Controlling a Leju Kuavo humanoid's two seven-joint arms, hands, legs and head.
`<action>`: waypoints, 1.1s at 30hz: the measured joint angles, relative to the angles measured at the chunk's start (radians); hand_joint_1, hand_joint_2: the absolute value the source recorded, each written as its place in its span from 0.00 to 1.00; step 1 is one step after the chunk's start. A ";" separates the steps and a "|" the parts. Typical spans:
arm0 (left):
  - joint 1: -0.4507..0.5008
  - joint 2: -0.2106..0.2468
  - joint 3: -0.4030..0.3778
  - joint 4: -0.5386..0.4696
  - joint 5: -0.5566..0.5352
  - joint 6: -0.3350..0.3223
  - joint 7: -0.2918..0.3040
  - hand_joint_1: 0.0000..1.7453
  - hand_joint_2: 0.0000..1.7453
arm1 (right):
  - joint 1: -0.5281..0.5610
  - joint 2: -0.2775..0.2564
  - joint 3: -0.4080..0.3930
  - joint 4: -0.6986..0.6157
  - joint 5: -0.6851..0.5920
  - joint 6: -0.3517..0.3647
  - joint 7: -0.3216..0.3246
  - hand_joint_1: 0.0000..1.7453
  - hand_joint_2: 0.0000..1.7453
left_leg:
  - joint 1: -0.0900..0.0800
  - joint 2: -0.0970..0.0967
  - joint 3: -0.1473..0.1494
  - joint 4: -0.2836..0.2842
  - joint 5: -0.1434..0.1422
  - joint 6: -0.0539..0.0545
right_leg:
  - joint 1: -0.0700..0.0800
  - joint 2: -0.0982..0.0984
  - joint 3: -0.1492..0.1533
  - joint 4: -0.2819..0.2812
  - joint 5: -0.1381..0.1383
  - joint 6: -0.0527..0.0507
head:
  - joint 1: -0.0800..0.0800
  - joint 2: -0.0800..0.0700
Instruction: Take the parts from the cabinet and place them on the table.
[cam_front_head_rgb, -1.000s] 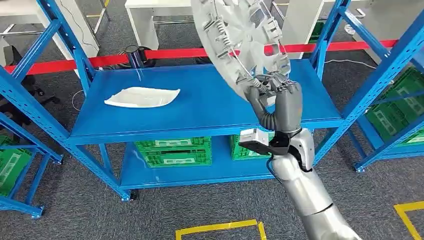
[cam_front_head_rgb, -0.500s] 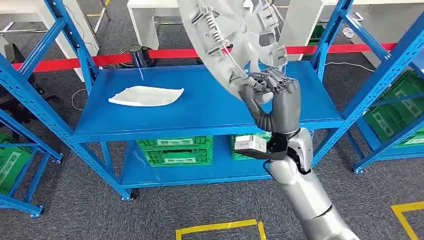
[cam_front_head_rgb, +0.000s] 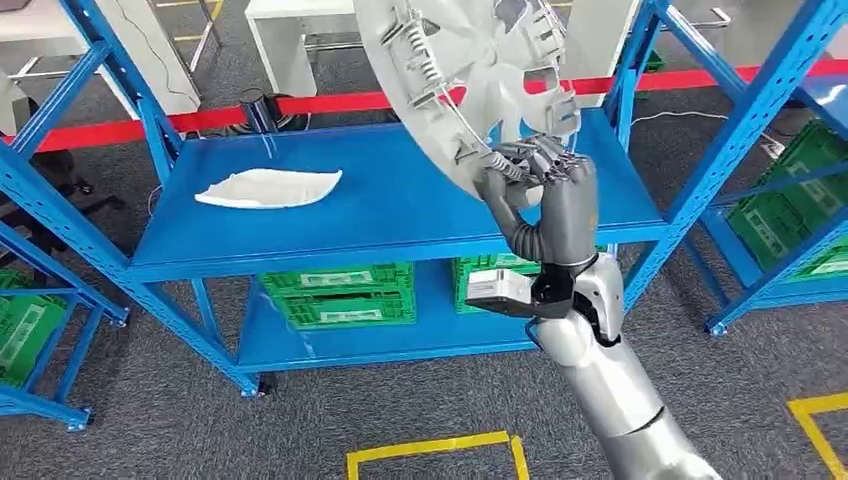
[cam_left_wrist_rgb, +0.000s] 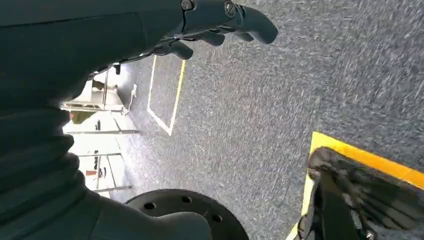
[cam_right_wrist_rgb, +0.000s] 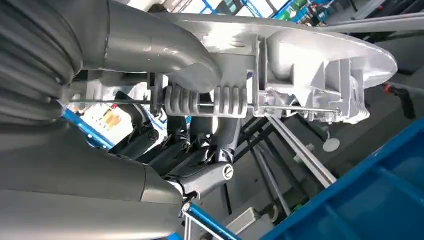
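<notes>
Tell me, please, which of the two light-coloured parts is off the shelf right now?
The large round silver wheel cover, gripped by its lower rim in the right hand and raised above the blue shelf. The flat white part lies on that shelf, to the left.

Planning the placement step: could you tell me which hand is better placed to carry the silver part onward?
The right hand: it grips the silver part. The left hand hangs over floor.

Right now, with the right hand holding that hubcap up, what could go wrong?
1. The right hand grips the hubcap only at its lower rim, so the big disc could pivot or slip out.
2. Held high and tilted, the hubcap sits close to the blue rack post; a swing might clip it.
3. The white part on the shelf could get knocked if the hubcap drops.
</notes>
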 joint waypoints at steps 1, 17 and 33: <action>0.000 0.000 0.000 0.000 0.000 0.000 0.000 0.00 1.00 | 0.000 0.000 0.000 0.000 0.000 0.002 0.002 1.00 1.00 | 0.000 0.000 -0.017 0.052 -0.015 0.001 | 0.003 0.000 -0.009 0.001 0.006 -0.001 | 0.000 0.000; -0.003 0.008 0.000 -0.004 -0.006 -0.026 0.000 0.00 1.00 | 0.010 0.001 0.002 0.001 -0.013 0.023 -0.002 1.00 1.00 | -0.011 0.008 0.073 -0.263 0.198 0.068 | 0.003 0.001 -0.119 0.294 -0.140 0.059 | 0.004 0.000; -0.001 0.009 0.006 -0.004 0.000 -0.025 0.000 0.00 1.00 | 0.008 0.002 0.005 -0.005 -0.027 0.046 -0.013 1.00 1.00 | -0.004 0.004 -0.046 0.052 0.067 -0.001 | 0.006 -0.006 0.007 -0.026 0.014 0.001 | 0.003 0.000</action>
